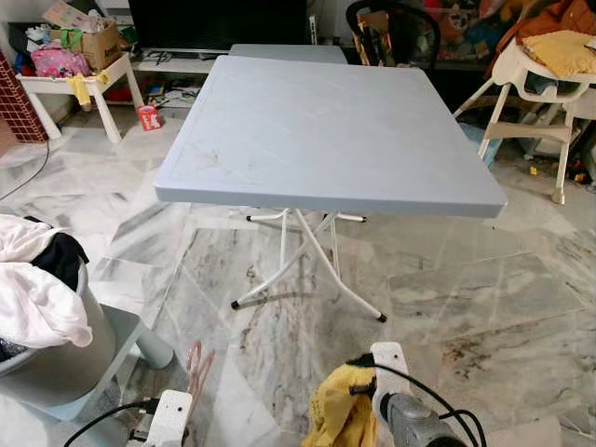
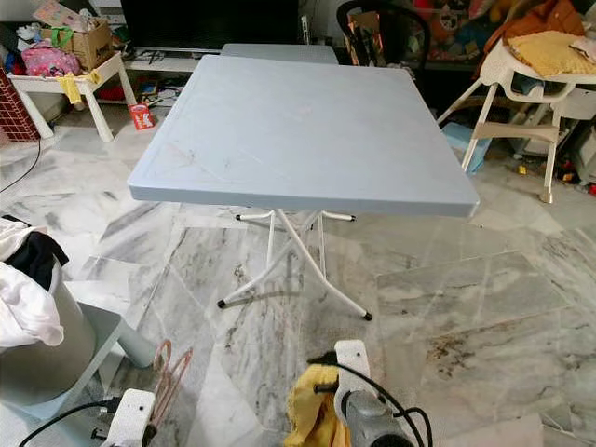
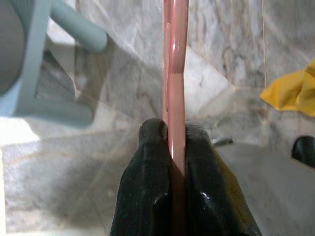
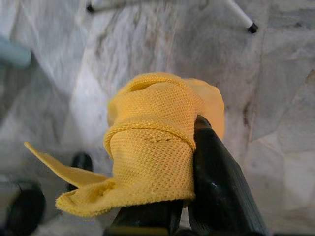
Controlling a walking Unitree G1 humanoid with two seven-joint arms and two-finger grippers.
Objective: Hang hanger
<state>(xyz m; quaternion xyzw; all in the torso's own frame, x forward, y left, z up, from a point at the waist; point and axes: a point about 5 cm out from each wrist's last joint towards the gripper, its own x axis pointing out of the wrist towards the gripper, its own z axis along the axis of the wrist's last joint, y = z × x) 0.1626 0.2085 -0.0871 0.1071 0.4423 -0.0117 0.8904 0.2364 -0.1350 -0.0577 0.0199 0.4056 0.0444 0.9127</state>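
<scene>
One laundry basket (image 1: 56,372), clothes (image 1: 37,289) inside.

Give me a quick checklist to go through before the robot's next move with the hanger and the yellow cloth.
1. Left gripper shut on the thin pink plastic hanger: ok, both fingers pinch it.
2. Right gripper holding the yellow mesh garment: ok, the cloth is wrapped over the fingers, but how firmly it is held cannot tell.
3. Garment already on the hanger: not ok, the two are apart, one at each arm.
4. Flat grey square folding table ahead with bare top to work on: ok.
5. Rail or hook to hang the hanger on: cannot tell.
6. Grey laundry basket with clothes close to the left arm: ok, apart from it.
</scene>
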